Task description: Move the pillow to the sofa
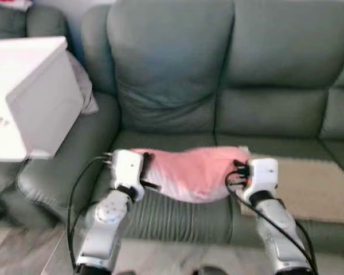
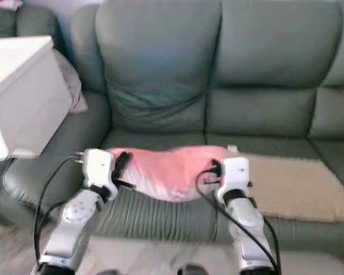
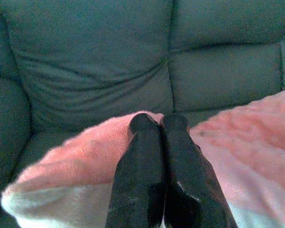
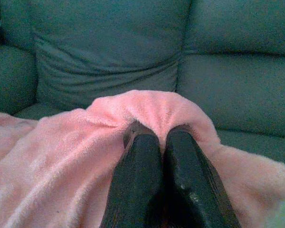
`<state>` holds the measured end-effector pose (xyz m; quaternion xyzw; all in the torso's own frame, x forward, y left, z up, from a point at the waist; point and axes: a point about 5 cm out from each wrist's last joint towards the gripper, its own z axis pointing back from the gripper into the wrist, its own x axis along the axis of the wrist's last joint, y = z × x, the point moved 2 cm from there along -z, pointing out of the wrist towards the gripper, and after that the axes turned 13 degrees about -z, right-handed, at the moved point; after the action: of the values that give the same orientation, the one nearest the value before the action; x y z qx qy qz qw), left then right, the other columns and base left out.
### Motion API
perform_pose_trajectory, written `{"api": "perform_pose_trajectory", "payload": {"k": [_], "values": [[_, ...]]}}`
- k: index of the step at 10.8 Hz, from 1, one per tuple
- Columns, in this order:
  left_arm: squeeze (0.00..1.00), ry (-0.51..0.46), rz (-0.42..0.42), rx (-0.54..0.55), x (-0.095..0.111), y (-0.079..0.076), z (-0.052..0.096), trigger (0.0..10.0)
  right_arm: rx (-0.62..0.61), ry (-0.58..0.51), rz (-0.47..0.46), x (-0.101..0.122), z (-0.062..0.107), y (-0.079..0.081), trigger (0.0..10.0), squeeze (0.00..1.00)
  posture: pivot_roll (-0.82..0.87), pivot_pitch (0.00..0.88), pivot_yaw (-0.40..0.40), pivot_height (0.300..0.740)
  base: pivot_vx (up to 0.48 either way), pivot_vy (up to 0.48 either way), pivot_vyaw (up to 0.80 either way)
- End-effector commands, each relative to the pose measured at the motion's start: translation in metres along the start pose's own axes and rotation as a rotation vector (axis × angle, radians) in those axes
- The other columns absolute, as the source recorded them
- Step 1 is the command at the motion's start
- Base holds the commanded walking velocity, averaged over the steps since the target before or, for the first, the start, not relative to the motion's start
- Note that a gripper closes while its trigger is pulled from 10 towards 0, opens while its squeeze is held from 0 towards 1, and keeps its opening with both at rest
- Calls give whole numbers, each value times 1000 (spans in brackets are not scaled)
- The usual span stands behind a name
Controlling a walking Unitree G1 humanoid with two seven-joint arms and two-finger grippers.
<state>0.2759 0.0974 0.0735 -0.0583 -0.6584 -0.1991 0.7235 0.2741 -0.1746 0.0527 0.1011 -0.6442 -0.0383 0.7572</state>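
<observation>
Nearest to the camera, both silver arms reach forward, one at each end of the pillow (image 1: 192,172). The left pincer (image 3: 159,124) is clenched on the pink plush at the pillow's 9 o'clock end, and the right pincer (image 4: 156,130) pinches a fold at the 3 o'clock end. I'd guess two ends are held so the floppy thing doesn't sag or twist. The pillow sits over the front edge of the sofa (image 1: 229,74) seat, so it's pretty much there already. At 3 o'clock of it lies a beige mat (image 1: 312,183). Farther off at 10 o'clock, a white box (image 1: 28,97) stands by the armrest.
</observation>
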Motion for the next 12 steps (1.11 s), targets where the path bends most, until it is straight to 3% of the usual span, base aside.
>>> {"api": "perform_pose_trajectory", "payload": {"k": [1,7,10,12], "values": [[0,-22,-26,26,5,10,1,10000,44,-29,-14,6,-5,14,10000,0,-19,0,3,740,398,0,0],[0,-3,-75,94,1,20,0,10000,35,-17,-37,2,-2,12,10000,0,-22,0,13,740,56,0,0],[0,84,-133,172,-13,45,-3,10000,27,15,-37,1,1,5,10000,0,-29,0,16,740,0,0,0],[0,144,-127,217,-21,60,1,10000,-5,31,-51,3,2,2,10000,0,-33,54,22,740,0,0,0]]}}
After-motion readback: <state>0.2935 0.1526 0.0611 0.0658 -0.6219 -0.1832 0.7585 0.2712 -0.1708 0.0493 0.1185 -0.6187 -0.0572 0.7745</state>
